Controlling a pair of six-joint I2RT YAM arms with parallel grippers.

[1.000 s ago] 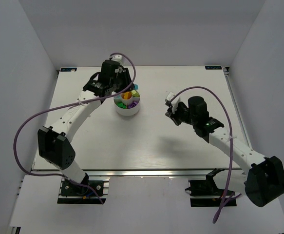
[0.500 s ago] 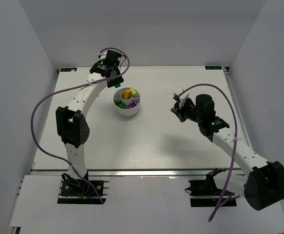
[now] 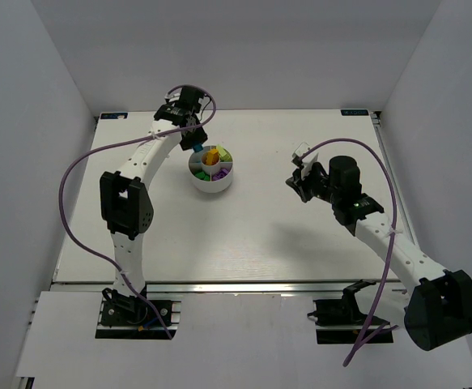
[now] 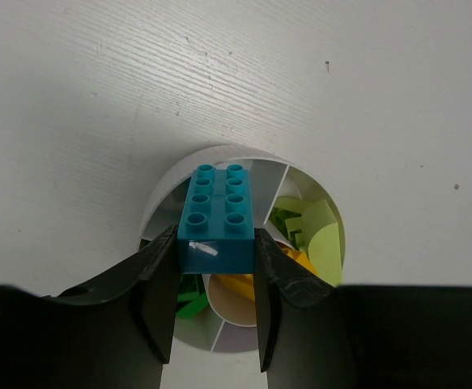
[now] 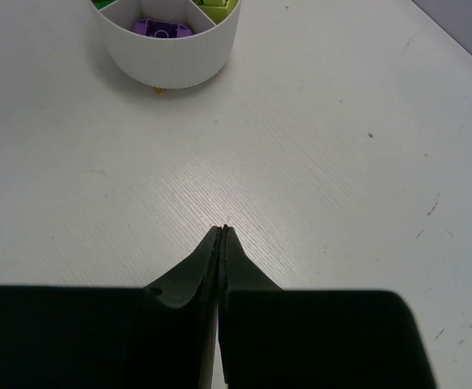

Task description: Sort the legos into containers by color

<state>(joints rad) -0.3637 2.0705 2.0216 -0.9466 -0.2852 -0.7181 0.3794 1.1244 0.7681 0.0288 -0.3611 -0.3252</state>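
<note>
The bench (image 3: 244,243) is free from the dish (image 3: 212,185) to the near edge; the left pincer (image 4: 216,253), holding a cyan lego (image 4: 216,212), overhangs the dish.

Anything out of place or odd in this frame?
A tiny yellow-orange speck lies on the table at the foot of the white dish, outside it; too small to tell what it is. Nothing else stands out.

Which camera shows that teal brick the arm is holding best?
The left wrist view: the teal brick is close up, studs showing, clamped in the left gripper above the dish. The top view shows only a speck; the right wrist view misses it.
</note>
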